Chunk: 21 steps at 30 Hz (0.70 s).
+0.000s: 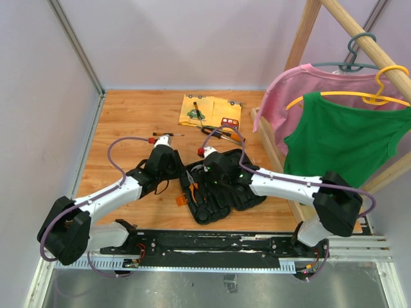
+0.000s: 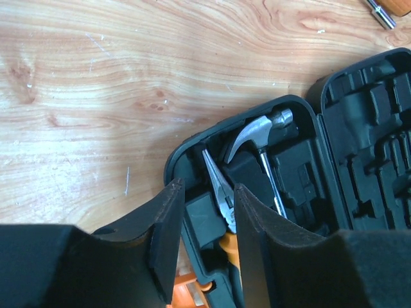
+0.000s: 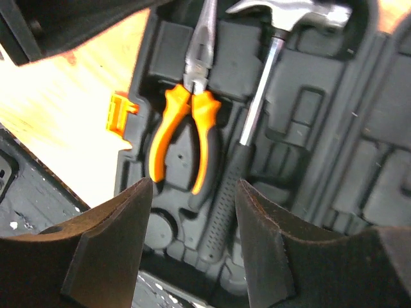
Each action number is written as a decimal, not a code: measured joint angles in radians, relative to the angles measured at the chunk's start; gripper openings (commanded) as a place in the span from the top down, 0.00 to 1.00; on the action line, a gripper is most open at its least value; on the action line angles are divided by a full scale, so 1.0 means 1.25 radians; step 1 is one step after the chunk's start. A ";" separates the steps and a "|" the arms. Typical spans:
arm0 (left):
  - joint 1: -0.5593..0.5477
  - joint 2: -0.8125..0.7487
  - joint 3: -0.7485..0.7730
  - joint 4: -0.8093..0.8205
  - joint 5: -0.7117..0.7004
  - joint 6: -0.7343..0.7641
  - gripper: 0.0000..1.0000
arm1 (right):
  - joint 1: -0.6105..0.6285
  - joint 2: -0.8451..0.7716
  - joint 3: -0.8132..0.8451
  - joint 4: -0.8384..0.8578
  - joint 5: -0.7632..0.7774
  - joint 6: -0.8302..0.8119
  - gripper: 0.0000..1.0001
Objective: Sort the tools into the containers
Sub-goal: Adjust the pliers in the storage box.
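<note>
The black tool case (image 1: 221,192) lies open at mid-table. Orange-handled pliers (image 3: 183,138) and the steel claw hammer (image 3: 257,96) rest in its moulded slots, the hammer's head (image 2: 260,131) toward the far end. My left gripper (image 2: 204,237) is open, straddling the case's left wall beside the pliers' steel nose (image 2: 221,192), holding nothing. My right gripper (image 3: 192,250) hangs open above the pliers' handles and the hammer's black grip, empty. Orange-and-black screwdrivers (image 1: 221,133) and a thin dark screwdriver (image 1: 168,135) lie on the wood behind the case.
A yellow printed cloth (image 1: 209,110) lies at the back. A wooden clothes rack (image 1: 273,151) with pink and green shirts (image 1: 334,128) stands on the right. The case's orange latch (image 3: 119,112) sticks out at its left side. Purple walls close off the table.
</note>
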 measured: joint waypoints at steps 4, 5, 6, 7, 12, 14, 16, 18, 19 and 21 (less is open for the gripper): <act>0.000 -0.052 -0.037 0.002 -0.013 -0.013 0.53 | 0.034 0.092 0.076 -0.013 0.002 0.000 0.46; 0.000 -0.073 -0.048 -0.002 -0.018 -0.018 0.53 | 0.038 0.106 0.089 -0.016 0.004 0.000 0.46; 0.000 -0.104 -0.061 -0.009 -0.026 -0.024 0.52 | 0.041 0.120 0.104 -0.023 0.006 0.000 0.46; 0.000 -0.133 -0.070 -0.019 -0.033 -0.028 0.51 | 0.043 0.136 0.123 -0.031 0.009 0.000 0.46; 0.000 -0.290 -0.086 -0.084 -0.081 -0.045 0.50 | 0.044 0.191 0.190 -0.072 0.037 -0.004 0.48; 0.000 -0.334 -0.084 -0.116 -0.098 -0.050 0.49 | 0.044 0.208 0.210 -0.092 0.049 -0.007 0.50; 0.000 -0.374 -0.079 -0.151 -0.117 -0.056 0.48 | 0.044 0.223 0.228 -0.109 0.056 -0.009 0.52; 0.000 -0.414 -0.065 -0.193 -0.137 -0.062 0.47 | 0.044 0.236 0.240 -0.121 0.062 -0.012 0.53; 0.000 -0.425 -0.059 -0.205 -0.144 -0.063 0.46 | 0.044 0.240 0.244 -0.126 0.064 -0.013 0.53; 0.000 -0.451 -0.034 -0.236 -0.160 -0.064 0.46 | 0.044 0.249 0.248 -0.135 0.067 -0.014 0.54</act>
